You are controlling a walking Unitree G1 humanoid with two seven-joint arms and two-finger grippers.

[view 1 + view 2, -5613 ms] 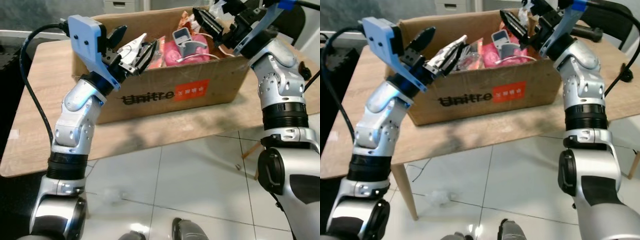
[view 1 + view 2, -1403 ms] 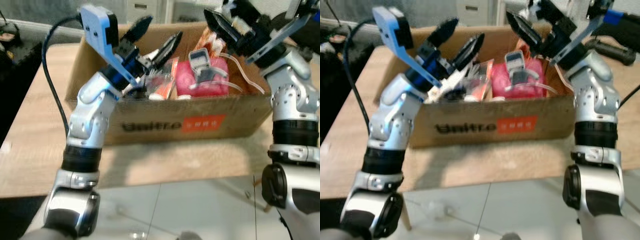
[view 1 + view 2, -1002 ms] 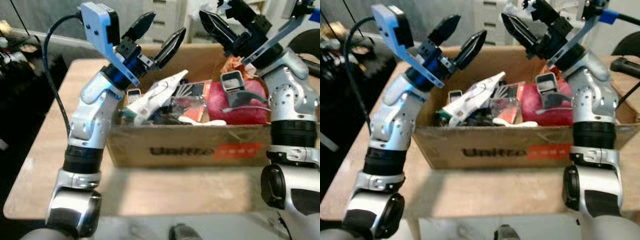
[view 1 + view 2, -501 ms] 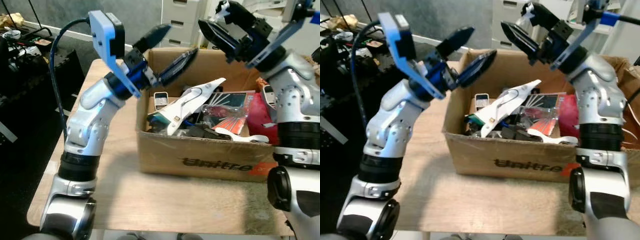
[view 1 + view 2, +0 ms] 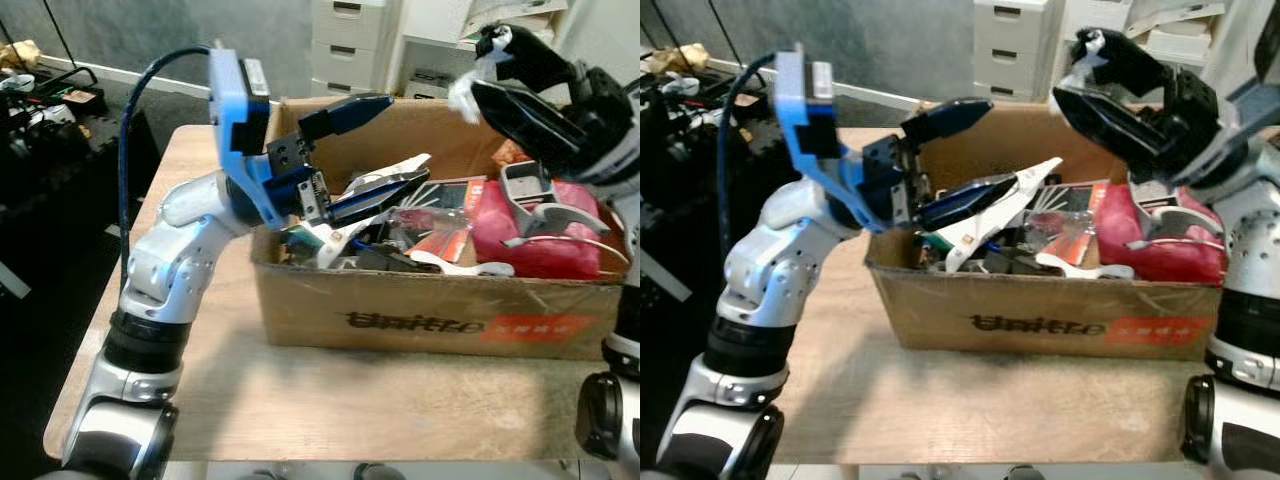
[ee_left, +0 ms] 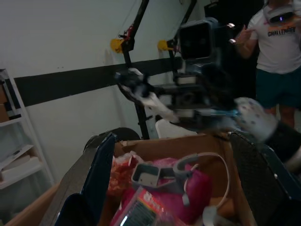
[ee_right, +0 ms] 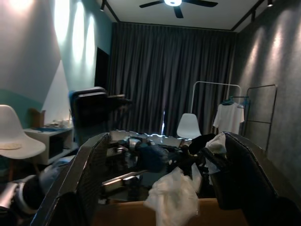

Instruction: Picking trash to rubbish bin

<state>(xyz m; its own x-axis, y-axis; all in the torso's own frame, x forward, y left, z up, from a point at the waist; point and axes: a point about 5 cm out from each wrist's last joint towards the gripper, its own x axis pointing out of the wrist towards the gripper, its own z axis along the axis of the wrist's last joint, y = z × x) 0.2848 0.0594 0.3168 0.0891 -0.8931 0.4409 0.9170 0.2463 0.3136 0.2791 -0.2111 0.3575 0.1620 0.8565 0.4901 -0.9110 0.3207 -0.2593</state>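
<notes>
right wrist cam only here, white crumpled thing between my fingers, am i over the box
Observer: Yes, the right gripper is raised above the far side of the cardboard box.
Operator: am i gripping that white thing
Observer: No, the fingers are spread wide; the white scrap sits at the fingertips.
Operator: wheres the left one
Observer: The left gripper is open over the box's left end, its lower finger beside a white wrapper.

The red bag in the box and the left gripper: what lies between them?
In the left eye view, loose wrappers in the cardboard box separate the left gripper from the red bag.
</notes>
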